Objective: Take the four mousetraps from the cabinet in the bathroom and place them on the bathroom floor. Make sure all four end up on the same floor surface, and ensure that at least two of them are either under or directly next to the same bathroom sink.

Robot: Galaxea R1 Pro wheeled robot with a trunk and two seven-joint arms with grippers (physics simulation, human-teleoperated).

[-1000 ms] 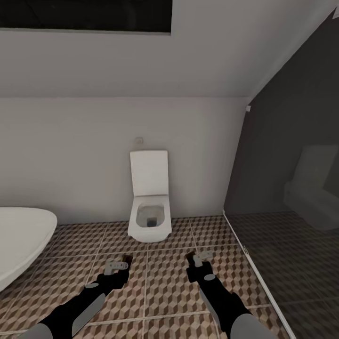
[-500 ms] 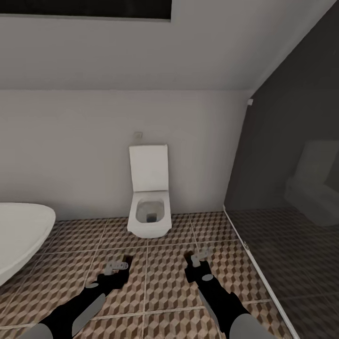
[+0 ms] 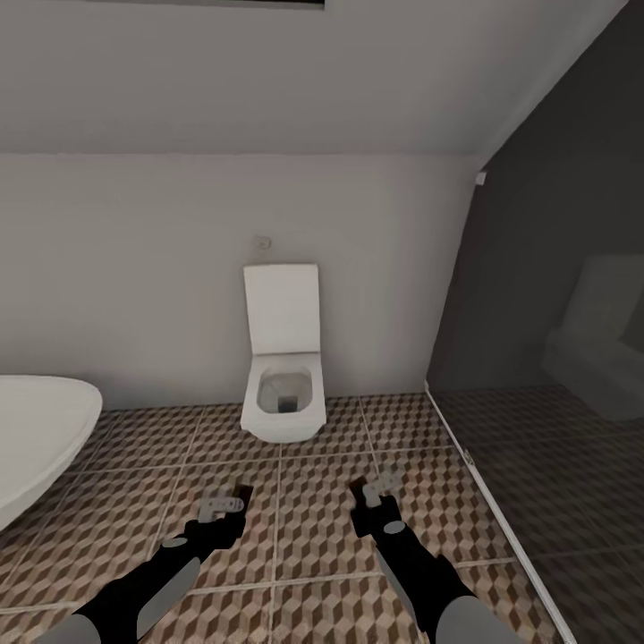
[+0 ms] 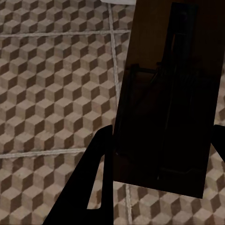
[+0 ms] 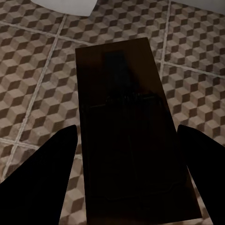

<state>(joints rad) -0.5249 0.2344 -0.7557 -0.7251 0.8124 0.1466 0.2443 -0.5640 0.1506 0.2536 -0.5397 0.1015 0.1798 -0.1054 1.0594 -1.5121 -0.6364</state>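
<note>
Now both arms reach forward and low over the bathroom floor (image 3: 295, 528), before a white toilet (image 3: 282, 407). The left gripper (image 3: 221, 506) clamps one mousetrap (image 4: 166, 101) between its fingers, and the right gripper (image 3: 380, 489) clamps another mousetrap (image 5: 131, 136).

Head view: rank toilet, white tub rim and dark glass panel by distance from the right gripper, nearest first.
1. Dark glass panel, just to the outer side of the right gripper, its base rail running along the floor.
2. Toilet, ahead against the back wall.
3. White tub rim, far across on the left arm's side.
</note>
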